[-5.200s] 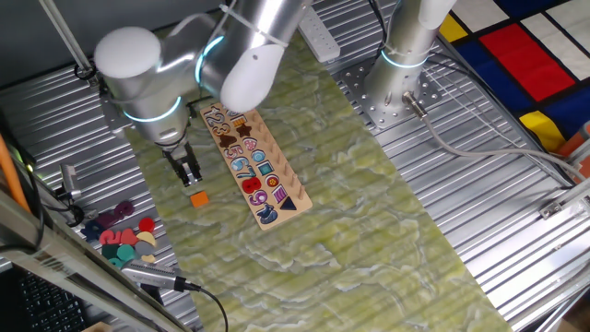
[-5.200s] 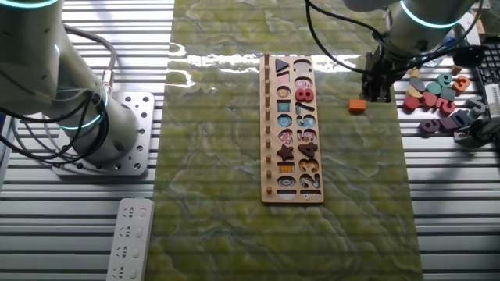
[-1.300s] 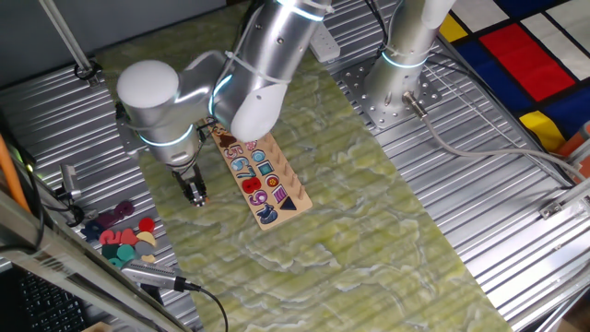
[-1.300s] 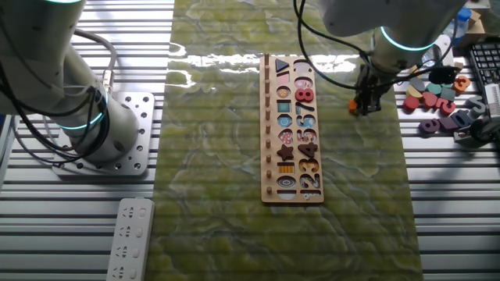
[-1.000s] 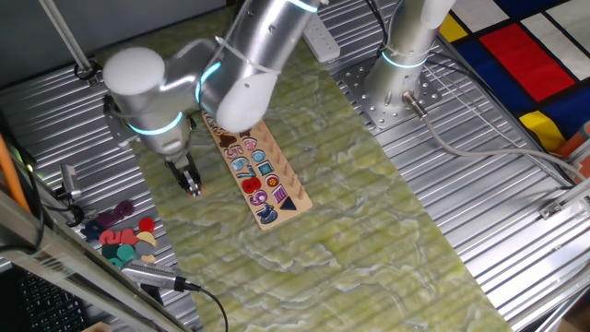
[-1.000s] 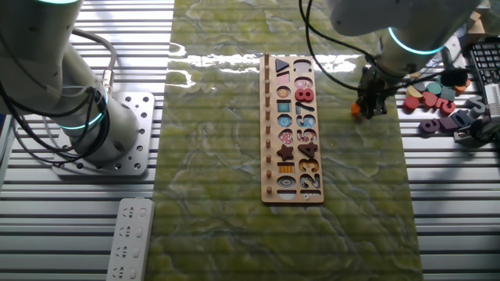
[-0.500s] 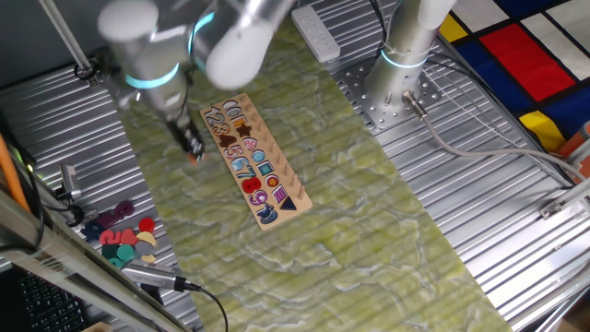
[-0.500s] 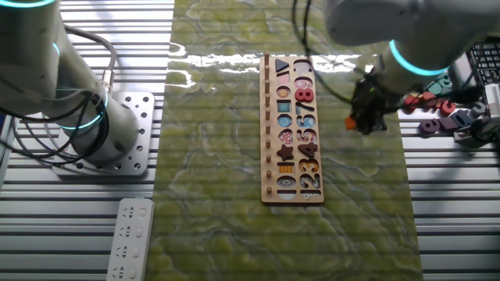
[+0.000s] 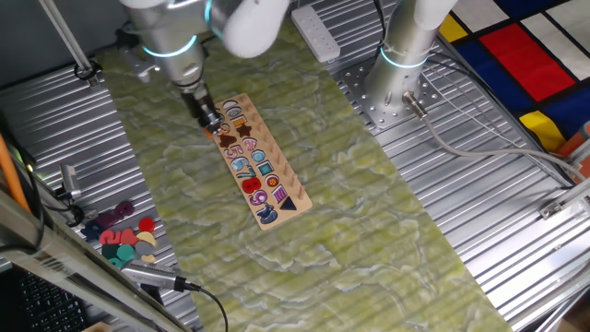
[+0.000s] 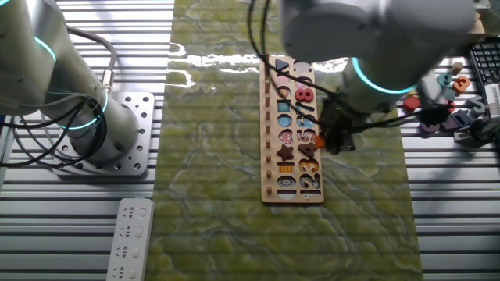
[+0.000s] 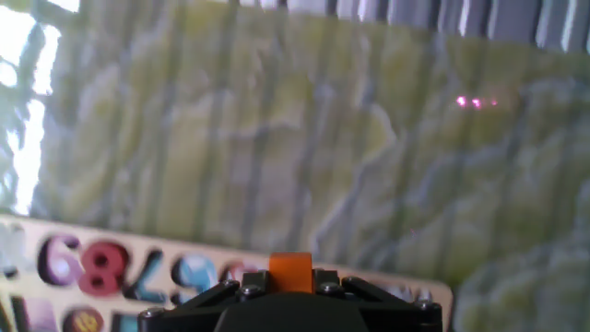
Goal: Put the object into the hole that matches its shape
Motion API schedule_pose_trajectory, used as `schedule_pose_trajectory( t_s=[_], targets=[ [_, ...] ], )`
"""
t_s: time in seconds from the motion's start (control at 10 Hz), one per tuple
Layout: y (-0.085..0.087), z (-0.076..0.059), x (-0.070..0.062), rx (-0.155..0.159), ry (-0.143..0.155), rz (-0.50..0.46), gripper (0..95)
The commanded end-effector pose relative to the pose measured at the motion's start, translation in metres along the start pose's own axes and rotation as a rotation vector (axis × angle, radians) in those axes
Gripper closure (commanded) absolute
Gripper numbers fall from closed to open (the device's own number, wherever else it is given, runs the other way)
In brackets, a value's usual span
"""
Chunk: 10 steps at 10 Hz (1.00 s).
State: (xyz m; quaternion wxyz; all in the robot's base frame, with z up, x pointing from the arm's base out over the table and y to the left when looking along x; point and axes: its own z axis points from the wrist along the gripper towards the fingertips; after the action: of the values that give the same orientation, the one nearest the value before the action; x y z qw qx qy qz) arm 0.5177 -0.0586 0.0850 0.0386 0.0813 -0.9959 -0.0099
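My gripper [image 9: 208, 120] is shut on the small orange piece [image 11: 291, 266], which sticks up between the fingers in the hand view. It hangs by the numbers side of the long pale wooden board [image 9: 288, 181], near the far end in one fixed view. In the other fixed view the gripper [image 10: 336, 142] is at the board's [image 10: 269, 160] right edge, with the orange piece [image 10: 319, 143] over the numbers. The board [image 11: 426, 291] lies under the gripper in the hand view. I cannot make out the matching hole; the arm and blur hide it.
A pile of loose coloured pieces [image 9: 124, 235] lies on the ribbed table beside the green mat, also in the other fixed view [image 10: 437, 90]. A second arm's base [image 9: 396, 83] stands at the mat's far side. A white power strip [image 10: 129, 238] lies near it.
The gripper closed on the orange piece on the mat, lifted it and carried it across to the board's number side.
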Motion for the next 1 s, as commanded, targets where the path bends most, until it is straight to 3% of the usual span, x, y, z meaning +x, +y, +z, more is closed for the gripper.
schedule_pose_trajectory(
  t_s=[0.1, 0.3, 0.7, 1.0],
  targets=[
    [-0.008, -0.001, 0.015, 0.003, -0.003, 0.019, 95.0],
    [-0.018, 0.002, 0.027, 0.001, -0.009, 0.040, 95.0],
    [-0.018, 0.011, 0.023, 0.018, 0.003, 0.039, 95.0],
    [-0.018, 0.011, 0.023, 0.014, -0.011, 0.002, 95.0]
  ],
)
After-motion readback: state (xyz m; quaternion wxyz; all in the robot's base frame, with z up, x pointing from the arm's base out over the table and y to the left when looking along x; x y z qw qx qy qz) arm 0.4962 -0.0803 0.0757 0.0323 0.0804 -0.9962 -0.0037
